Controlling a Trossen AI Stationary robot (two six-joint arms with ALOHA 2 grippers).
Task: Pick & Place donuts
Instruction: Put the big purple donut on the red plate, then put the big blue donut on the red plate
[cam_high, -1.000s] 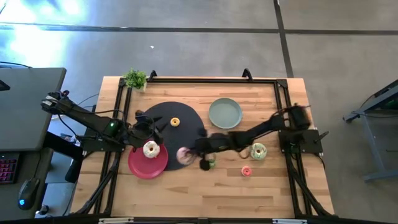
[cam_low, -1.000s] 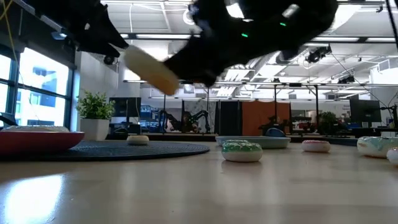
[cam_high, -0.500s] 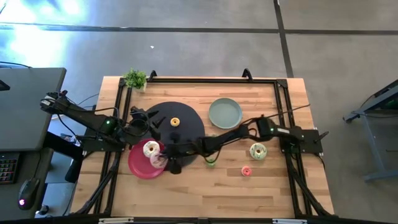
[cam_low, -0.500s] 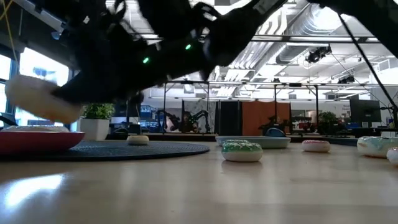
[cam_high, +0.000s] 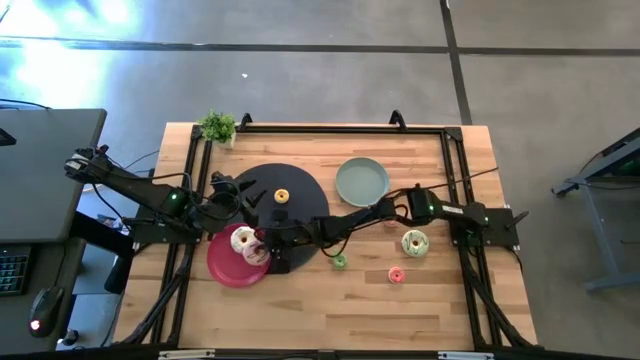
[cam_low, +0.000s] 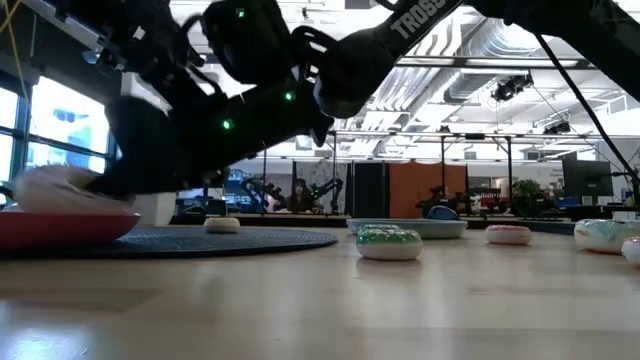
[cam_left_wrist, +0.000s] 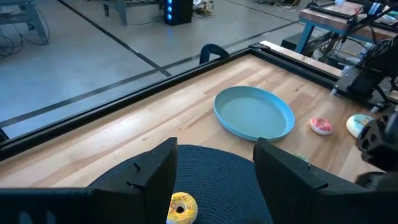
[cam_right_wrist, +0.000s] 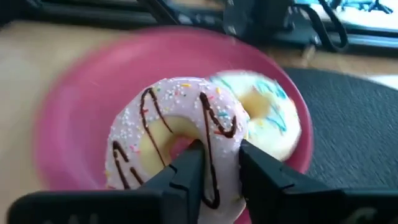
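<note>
Where half a second ago the pink donut (cam_right_wrist: 180, 146) hung just short of the red plate (cam_high: 225, 268), it now sits low over the plate, against the white donut (cam_right_wrist: 267, 121) already lying there. The right gripper (cam_right_wrist: 214, 165) is starting to open around it, one finger through the hole and one outside the ring. Seen from above, the right arm has carried it across from the middle of the table, and the low view shows the donut down at about the plate's rim. By my reading the carry is over and only the rest of the release remains; the donut partly overlaps the white one, so it may tip or settle askew when freed.

On the black mat (cam_high: 310, 205) lies a tiny yellow donut (cam_high: 281, 197), with the left gripper (cam_left_wrist: 214, 168) hovering above it, its fingers spread wide and empty. Still out on the bare wood are a tiny green donut (cam_high: 340, 261), a tiny red-pink one (cam_high: 396, 275) and the larger pale-green donut (cam_high: 414, 242), with the sage-green plate (cam_high: 362, 182) empty nearby.
</note>
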